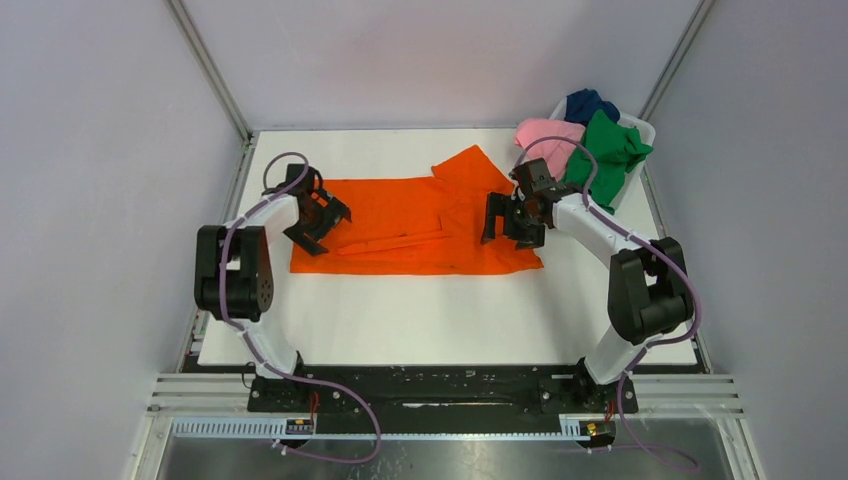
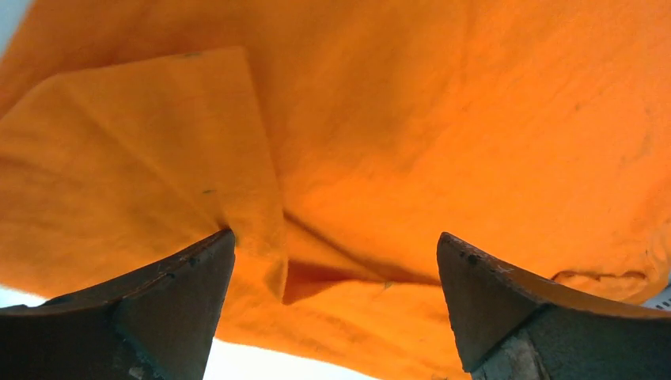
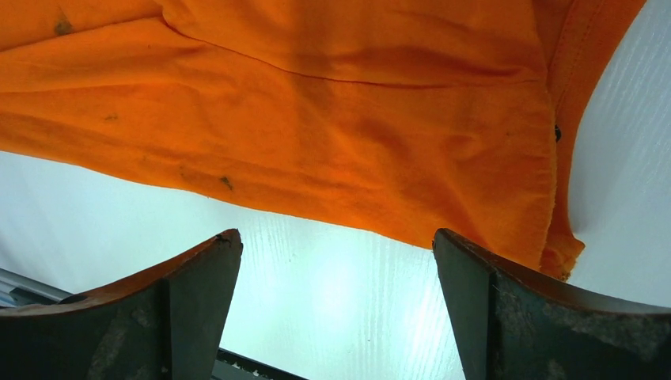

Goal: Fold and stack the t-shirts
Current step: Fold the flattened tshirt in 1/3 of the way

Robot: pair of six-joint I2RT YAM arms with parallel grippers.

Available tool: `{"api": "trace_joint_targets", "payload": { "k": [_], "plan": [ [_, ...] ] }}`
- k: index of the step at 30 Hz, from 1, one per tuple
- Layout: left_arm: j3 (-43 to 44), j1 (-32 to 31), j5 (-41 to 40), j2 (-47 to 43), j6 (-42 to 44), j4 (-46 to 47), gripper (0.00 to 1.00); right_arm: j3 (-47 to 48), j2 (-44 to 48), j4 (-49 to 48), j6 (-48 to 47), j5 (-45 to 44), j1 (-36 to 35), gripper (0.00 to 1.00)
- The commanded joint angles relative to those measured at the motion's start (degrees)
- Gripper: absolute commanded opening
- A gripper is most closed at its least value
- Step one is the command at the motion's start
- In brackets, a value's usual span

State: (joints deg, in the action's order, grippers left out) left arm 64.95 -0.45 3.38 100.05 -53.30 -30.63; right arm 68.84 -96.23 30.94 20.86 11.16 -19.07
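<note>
The bright orange t-shirt (image 1: 420,220) lies spread on the white table, partly folded, with one sleeve sticking out at the back. My left gripper (image 1: 322,214) is open over the shirt's left end; the left wrist view shows orange cloth (image 2: 380,127) with a folded flap between the spread fingers. My right gripper (image 1: 512,222) is open over the shirt's right end; the right wrist view shows the shirt's hem (image 3: 316,119) and bare table between the fingers. The pink t-shirt (image 1: 547,135), green t-shirt (image 1: 610,152) and dark blue t-shirt (image 1: 588,103) are heaped in the basket.
A white plastic basket (image 1: 642,128) stands at the table's back right corner, the shirts spilling over its rim. White table (image 1: 420,310) lies between the orange shirt and the arm bases. Frame posts rise at the back corners.
</note>
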Motion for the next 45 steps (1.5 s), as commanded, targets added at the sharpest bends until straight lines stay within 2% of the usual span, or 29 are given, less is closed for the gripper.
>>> {"api": "trace_joint_targets", "payload": {
  "k": [1,4,8,13,15,19,22,26,32,40,45],
  "plan": [
    [5.9,-0.6,-4.6,4.6,-2.1,1.9,0.99,-0.1,0.4,-2.5,-0.2,-2.1,-0.4,1.0],
    [12.0,0.3,-7.9,8.9,-3.5,1.0,0.99,0.1,0.1,-2.4,-0.1,-3.1,-0.4,1.0],
    [21.7,4.0,-7.8,13.0,-5.7,-0.5,0.99,0.0,0.2,-2.3,-0.1,-3.7,-0.4,1.0],
    [25.1,5.6,-6.4,11.7,-6.8,0.2,0.99,-0.4,-0.6,-2.4,-0.6,-3.3,-0.4,0.99],
    [23.5,5.2,-3.9,9.2,-5.2,-0.3,0.99,-0.5,-1.0,-2.3,-0.6,-2.7,-0.4,0.99],
    [6.6,1.0,-2.3,-0.4,-3.5,4.6,0.99,-1.0,-1.1,-2.5,-0.6,-1.9,-0.4,1.0],
    [-2.5,-0.8,-0.6,-5.0,-3.6,6.2,0.99,-1.7,-0.9,-3.6,-0.6,-1.4,-0.4,1.0],
    [-9.1,-3.2,-1.0,-9.1,-3.9,8.5,0.99,-3.0,-1.2,-5.5,-0.3,0.5,-0.4,0.99],
    [-10.5,-6.9,-0.8,-7.4,-4.8,11.7,0.99,-4.4,-2.8,-6.8,0.4,1.2,-0.5,0.99],
    [-6.7,-7.5,0.1,0.6,-5.9,14.0,0.99,-4.9,-2.9,-6.9,0.5,0.7,-0.4,0.99],
    [-1.4,-7.4,-1.5,5.1,-6.3,14.6,0.99,-5.1,-2.7,-6.9,0.4,0.4,-0.4,0.99]
  ]
}}
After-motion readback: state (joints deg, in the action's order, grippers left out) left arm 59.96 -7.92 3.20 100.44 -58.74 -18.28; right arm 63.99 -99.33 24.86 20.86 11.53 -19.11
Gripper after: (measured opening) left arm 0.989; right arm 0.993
